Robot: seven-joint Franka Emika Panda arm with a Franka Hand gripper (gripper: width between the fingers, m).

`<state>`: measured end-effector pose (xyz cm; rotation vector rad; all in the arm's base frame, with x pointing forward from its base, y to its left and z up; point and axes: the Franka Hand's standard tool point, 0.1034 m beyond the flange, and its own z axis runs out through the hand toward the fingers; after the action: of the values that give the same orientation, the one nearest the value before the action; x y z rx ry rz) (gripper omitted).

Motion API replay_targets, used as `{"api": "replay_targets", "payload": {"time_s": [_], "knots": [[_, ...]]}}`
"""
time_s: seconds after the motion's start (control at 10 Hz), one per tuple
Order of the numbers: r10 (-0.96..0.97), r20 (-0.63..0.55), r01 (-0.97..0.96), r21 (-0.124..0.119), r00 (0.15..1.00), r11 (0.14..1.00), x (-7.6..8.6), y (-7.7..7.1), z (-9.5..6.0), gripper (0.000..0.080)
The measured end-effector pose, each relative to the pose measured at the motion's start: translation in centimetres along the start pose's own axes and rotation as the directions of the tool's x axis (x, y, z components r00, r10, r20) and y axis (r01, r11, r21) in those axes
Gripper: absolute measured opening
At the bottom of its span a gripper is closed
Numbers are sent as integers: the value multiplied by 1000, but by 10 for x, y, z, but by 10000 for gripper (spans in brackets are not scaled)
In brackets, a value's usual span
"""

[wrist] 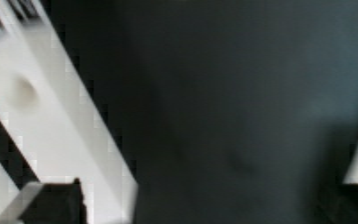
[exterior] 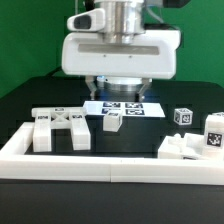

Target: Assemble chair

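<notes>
The border rail [exterior: 90,165] lies closest, a long low white wall along the near edge of the black tabletop [exterior: 25,108], turning back at the exterior view's left. Behind it the chair is not yet built: its chunky white pieces lie loose in 4 places. A flat cluster [exterior: 60,128] of notched blocks sits at the exterior view's left, near the rail's corner. 1 small block [exterior: 112,121] stands alone near the middle, just in front of the marker board [exterior: 125,107]. A tagged cube [exterior: 182,117] stands apart toward the right, and a stepped pile [exterior: 195,145] with an upright tagged piece rests beside the rail there.

The hand [exterior: 120,92] hangs over the marker board and the small block, with nothing visibly in it. Its fingers are spread wide apart. The wrist view is blurred, giving only a slanted white strip [wrist: 43,110] against dark tabletop.

If the small block is the target, it looks light and smooth. An off-centre pinch could tip or skid it, and a low approach could catch the marker board's edge.
</notes>
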<state>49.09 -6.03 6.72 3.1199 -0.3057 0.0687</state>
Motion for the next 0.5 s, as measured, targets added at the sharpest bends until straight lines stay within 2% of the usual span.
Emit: {"api": "replay_targets", "payload": {"time_s": [0.1, 0.2, 0.5], "knots": [[17, 7, -17, -3, 1000, 1000, -9, 9, 5, 649], [8, 10, -8, -2, 1000, 1000, -11, 13, 6, 649], [-8, 62, 8, 5, 998, 1000, -15, 10, 9, 649]]}}
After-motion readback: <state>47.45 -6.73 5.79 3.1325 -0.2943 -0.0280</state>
